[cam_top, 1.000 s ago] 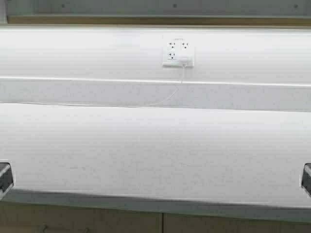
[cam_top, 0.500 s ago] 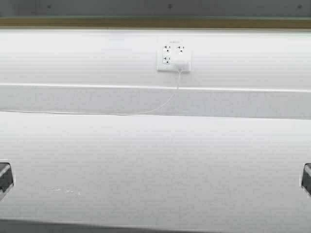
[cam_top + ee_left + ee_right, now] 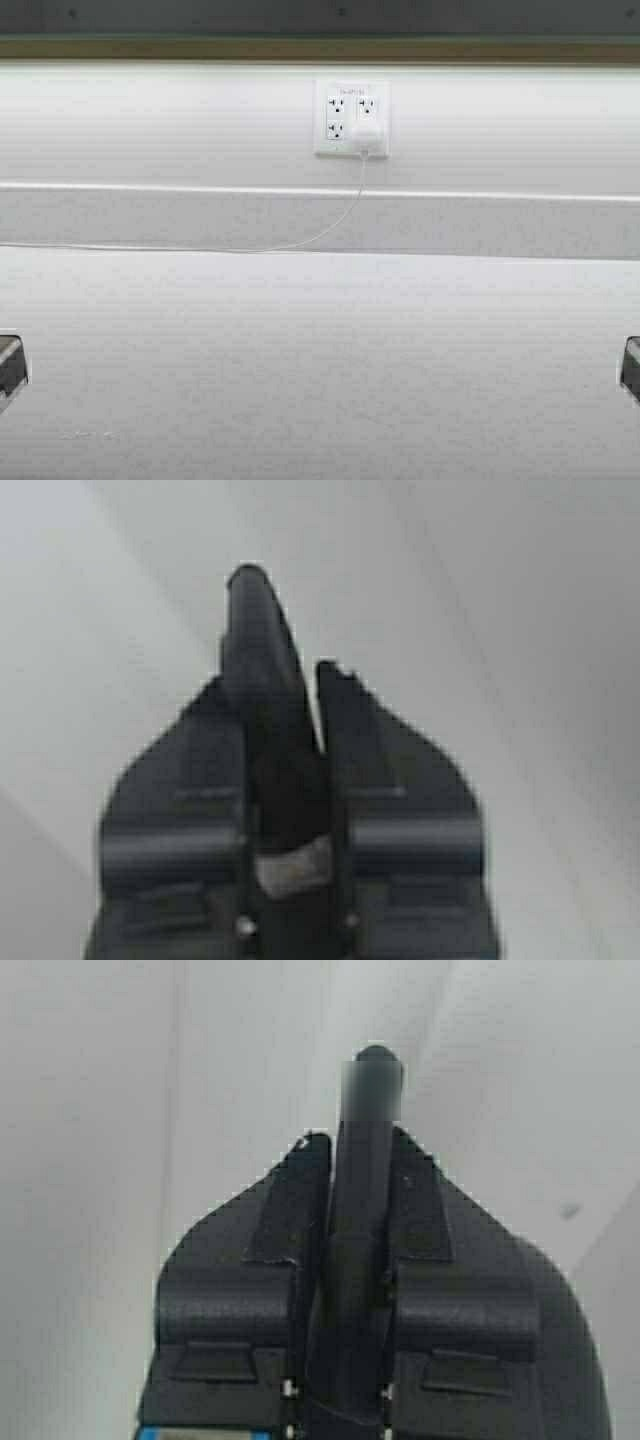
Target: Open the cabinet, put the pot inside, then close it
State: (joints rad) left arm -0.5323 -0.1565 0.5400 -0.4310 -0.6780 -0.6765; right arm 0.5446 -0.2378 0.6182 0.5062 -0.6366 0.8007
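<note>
The high view faces a white counter [image 3: 320, 370] running the full width, with a white backsplash wall behind it. On that wall sits a white outlet plate [image 3: 352, 119] with a plug in its lower right socket, and a thin white cord [image 3: 330, 228] droops from the plug and trails off to the left along the back of the counter. Along the top edge runs the tan-olive bottom rim of the cabinet [image 3: 320, 48], with its grey underside above that; its doors and handles are out of view. Only the pot's dark handles show, in the wrist views. The left end effector [image 3: 285, 670] shows in its wrist view with its dark fingers closed on a dark handle, over a plain pale surface. The right end effector [image 3: 368, 1140] looks the same in its own wrist view: fingers closed on a dark handle. In the high view only dark corners of the arms peek in at the left and right edges, low down.
</note>
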